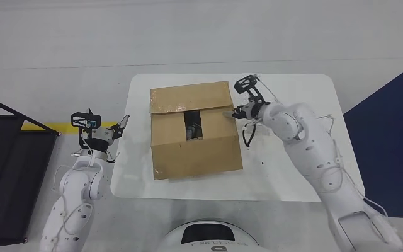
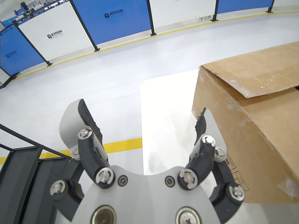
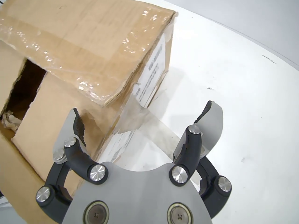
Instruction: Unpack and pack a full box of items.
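A brown cardboard box (image 1: pixel 195 131) sits in the middle of the white table (image 1: pixel 296 170), its top flaps nearly closed with a dark gap (image 1: pixel 192 125) between them. Crumpled paper (image 3: pixel 10 121) shows inside the gap. My right gripper (image 1: pixel 232 114) is open at the box's right top edge, its fingers straddling that upper edge (image 3: pixel 109 127) with one finger over the flap and one outside the side wall. My left gripper (image 1: pixel 121 123) is open and empty, off the table's left edge, with the box's left side (image 2: pixel 236 127) a short way beyond it.
A dark metal rack (image 1: pixel 19 170) stands on the floor left of the table. A yellow floor line (image 2: pixel 121 143) runs below my left gripper. Blue and white partition panels (image 2: pixel 112 17) stand far off. Bare tabletop lies right of the box.
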Controlling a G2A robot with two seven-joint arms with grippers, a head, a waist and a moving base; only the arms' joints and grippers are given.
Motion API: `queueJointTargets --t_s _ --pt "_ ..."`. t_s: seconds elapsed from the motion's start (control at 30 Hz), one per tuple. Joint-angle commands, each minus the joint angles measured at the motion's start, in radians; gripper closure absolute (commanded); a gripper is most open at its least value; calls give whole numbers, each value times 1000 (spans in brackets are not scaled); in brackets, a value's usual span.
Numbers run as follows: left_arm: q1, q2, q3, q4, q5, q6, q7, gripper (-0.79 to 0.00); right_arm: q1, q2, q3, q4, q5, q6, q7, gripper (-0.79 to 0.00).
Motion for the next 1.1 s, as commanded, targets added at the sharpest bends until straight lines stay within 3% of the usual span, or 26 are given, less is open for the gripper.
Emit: queueJointTargets --t_s 0.0,0.37,0.57,0.7,0.83,0.9,0.93,1.0,1.07 --pt "0 0 0 0 0 0 0 -785 11 -4 -13 1 -25 39 8 -785" --pt "0 0 0 0 0 0 0 -785 54 -27 -58 36 -71 165 -24 -785" --pt "0 0 0 0 0 0 0 -785 57 -35 -27 21 0 147 -117 -785" --pt "0 0 0 0 0 0 0 -785 119 -46 -20 131 77 76 -173 -785" --pt "0 0 0 0 0 0 0 -785 220 -73 -54 328 169 20 -201 -776" --pt "0 0 0 0 0 0 0 -785 266 -90 -79 421 213 10 -212 -653" --pt "0 0 0 0 0 0 0 -785 288 -98 -93 467 230 9 -209 -453" --pt "0 0 0 0 0 0 0 -785 326 -117 -121 542 259 19 -207 -385" --pt "0 0 0 0 0 0 0 -785 354 -132 -141 596 289 7 -214 -376"
